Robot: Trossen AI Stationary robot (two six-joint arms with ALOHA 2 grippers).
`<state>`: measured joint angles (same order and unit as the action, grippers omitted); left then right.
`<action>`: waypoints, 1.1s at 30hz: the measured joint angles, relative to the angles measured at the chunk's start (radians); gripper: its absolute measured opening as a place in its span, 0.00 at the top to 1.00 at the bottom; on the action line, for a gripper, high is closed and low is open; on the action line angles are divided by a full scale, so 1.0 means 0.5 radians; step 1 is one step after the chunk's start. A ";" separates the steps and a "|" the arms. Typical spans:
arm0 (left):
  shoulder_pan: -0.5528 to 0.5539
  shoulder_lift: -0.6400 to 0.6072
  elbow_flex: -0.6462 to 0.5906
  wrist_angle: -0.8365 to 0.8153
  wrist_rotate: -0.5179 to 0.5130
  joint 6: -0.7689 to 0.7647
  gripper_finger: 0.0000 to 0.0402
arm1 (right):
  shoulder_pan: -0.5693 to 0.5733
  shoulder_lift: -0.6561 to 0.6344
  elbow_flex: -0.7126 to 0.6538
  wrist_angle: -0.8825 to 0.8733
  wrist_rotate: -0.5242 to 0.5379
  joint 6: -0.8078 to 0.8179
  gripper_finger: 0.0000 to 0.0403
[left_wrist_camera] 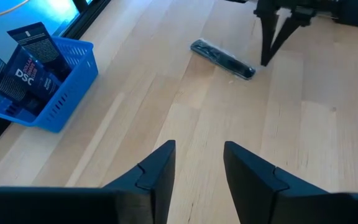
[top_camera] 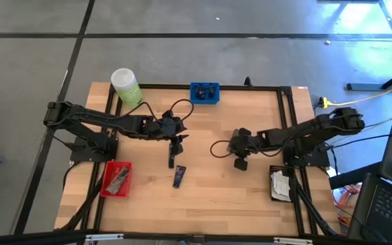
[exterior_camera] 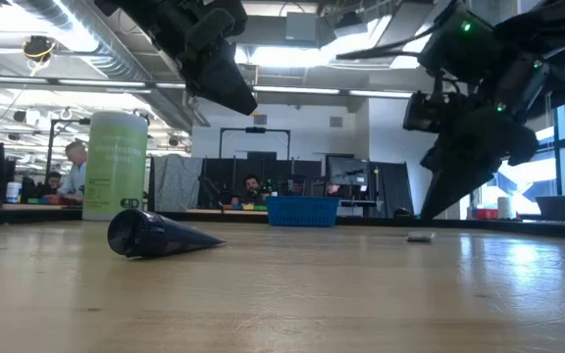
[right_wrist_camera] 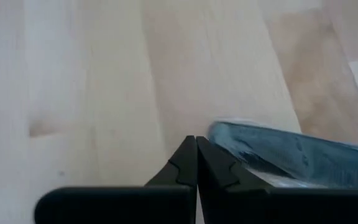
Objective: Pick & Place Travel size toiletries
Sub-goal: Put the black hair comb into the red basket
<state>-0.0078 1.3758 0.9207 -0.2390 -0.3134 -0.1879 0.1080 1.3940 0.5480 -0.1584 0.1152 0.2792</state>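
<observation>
Navy tube (top_camera: pixel 179 176) flat on table; right pincer (right_wrist_camera: pixel 196 163) closed (empty); left pincer (left_wrist_camera: pixel 199 163) apart.

Bright ceiling strip lights (exterior_camera: pixel 292 90) glare across the upper part of the low view, leaving both arms there as dark silhouettes and laying a pale sheen on the wooden table (exterior_camera: pixel 361 284), whose nearest part at the bottom of the frame is soft. In the high view, cool blue-white light washes the floor (top_camera: pixel 359 41) at the upper right, while the tabletop is evenly lit with only faint shadows. The right wrist view is blurred throughout, and a clear packet (right_wrist_camera: pixel 303 158) at its lower right is smeared.
</observation>
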 joint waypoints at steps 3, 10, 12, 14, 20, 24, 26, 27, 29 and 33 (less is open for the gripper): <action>0.000 0.001 0.000 0.003 0.000 0.000 0.66 | 0.029 0.000 0.001 0.022 0.000 0.004 1.00; 0.000 0.001 0.000 0.020 0.001 -0.147 0.67 | 0.061 0.000 0.003 0.025 0.081 0.055 1.00; 0.000 0.001 0.000 0.021 0.001 -0.175 0.67 | 0.061 0.000 0.003 0.025 0.118 0.054 0.98; 0.000 0.001 0.000 0.021 0.001 -0.175 0.66 | 0.061 0.000 0.004 0.033 0.185 0.056 0.95; 0.000 0.001 0.000 0.021 0.001 -0.175 0.67 | 0.010 -0.001 0.005 0.049 0.420 0.129 0.80; 0.000 0.001 0.000 0.021 0.001 -0.175 0.67 | -0.143 -0.002 0.005 0.048 0.472 0.308 0.69; 0.000 0.001 0.000 0.021 0.001 -0.181 0.67 | -0.228 -0.002 0.005 0.046 0.420 0.368 0.63; 0.000 0.001 0.000 0.021 0.001 -0.182 0.67 | -0.265 -0.002 0.006 0.041 0.383 0.383 0.61; -0.004 0.001 0.000 0.021 0.001 -0.182 0.67 | -0.338 -0.002 0.006 0.008 0.291 0.414 0.56; -0.009 0.001 0.000 0.021 0.001 -0.182 0.67 | -0.450 -0.003 0.007 -0.208 0.274 0.527 0.51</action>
<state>-0.0124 1.3762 0.9207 -0.2283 -0.3130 -0.2787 -0.1168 1.3926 0.5514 -0.2622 0.2523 0.5426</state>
